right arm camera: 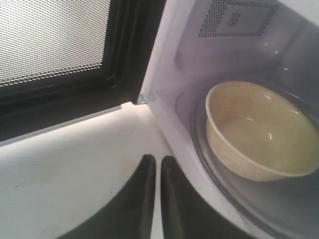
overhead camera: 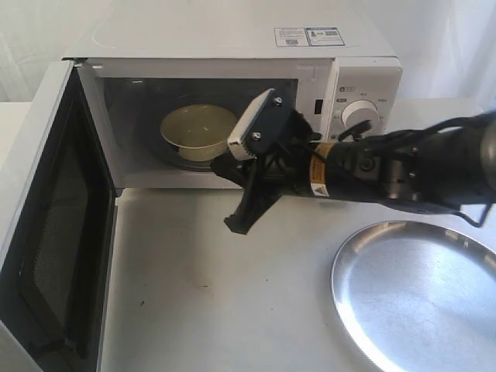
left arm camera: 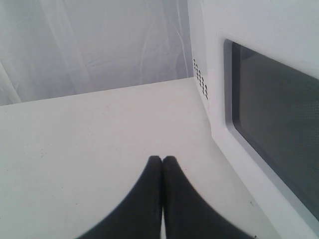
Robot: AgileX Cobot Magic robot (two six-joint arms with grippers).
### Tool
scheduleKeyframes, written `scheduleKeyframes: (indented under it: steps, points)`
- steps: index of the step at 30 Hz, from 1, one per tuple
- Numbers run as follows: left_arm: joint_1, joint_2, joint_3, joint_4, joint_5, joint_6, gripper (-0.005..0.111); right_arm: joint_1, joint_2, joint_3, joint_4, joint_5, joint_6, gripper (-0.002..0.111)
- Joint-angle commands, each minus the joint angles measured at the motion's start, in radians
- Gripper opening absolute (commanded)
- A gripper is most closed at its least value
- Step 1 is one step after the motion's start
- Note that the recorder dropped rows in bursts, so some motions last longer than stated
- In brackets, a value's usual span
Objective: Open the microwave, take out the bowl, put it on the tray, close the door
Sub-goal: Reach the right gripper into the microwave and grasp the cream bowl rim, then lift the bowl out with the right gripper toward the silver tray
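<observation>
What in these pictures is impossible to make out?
Large shiny steel tray: exterior view, cut off by right and bottom edges.
White microwave, lower control panel: exterior view, hidden behind the black right arm.
Top stickers, print: exterior view, too small to read.
Open white door, handle: in no view.
Left gripper: only its tips show, left wrist view.

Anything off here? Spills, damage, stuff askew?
Nothing stands out. The bowl sits upright inside the microwave, the door stands wide open, and the tray lies flat on the table. No spill or damage visible.
</observation>
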Motion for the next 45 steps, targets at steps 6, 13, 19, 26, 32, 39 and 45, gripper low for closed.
scheduleKeyframes:
  steps: [6, 13, 19, 26, 32, 39, 45]
  points:
    - [-0.004, -0.002, -0.003, -0.008, -0.004, 0.0, 0.0, 0.041, 0.197, -0.262, 0.006, 0.107, -0.098, 0.055]
    - [-0.004, -0.002, -0.003, -0.008, -0.004, 0.0, 0.0, 0.041, 0.301, -0.391, 0.006, 0.187, -0.133, 0.051]
    - [-0.004, -0.002, -0.003, -0.008, -0.004, 0.0, 0.0, 0.041, 0.382, -0.474, -0.016, 0.24, -0.135, 0.051]
    - [-0.004, -0.002, -0.003, -0.008, -0.004, 0.0, 0.0, 0.052, 0.452, -0.556, -0.02, 0.262, -0.135, 0.047]
    - [-0.004, -0.002, -0.003, -0.008, -0.004, 0.0, 0.0, 0.087, 0.445, -0.565, -0.02, 0.302, -0.135, 0.0]
    - [-0.004, -0.002, -0.003, -0.008, -0.004, 0.0, 0.0, 0.145, 0.378, -0.498, -0.02, 0.373, -0.073, 0.0]
    - [-0.004, -0.002, -0.003, -0.008, -0.004, 0.0, 0.0, 0.203, 0.16, -0.316, -0.009, 0.556, 0.114, 0.0]
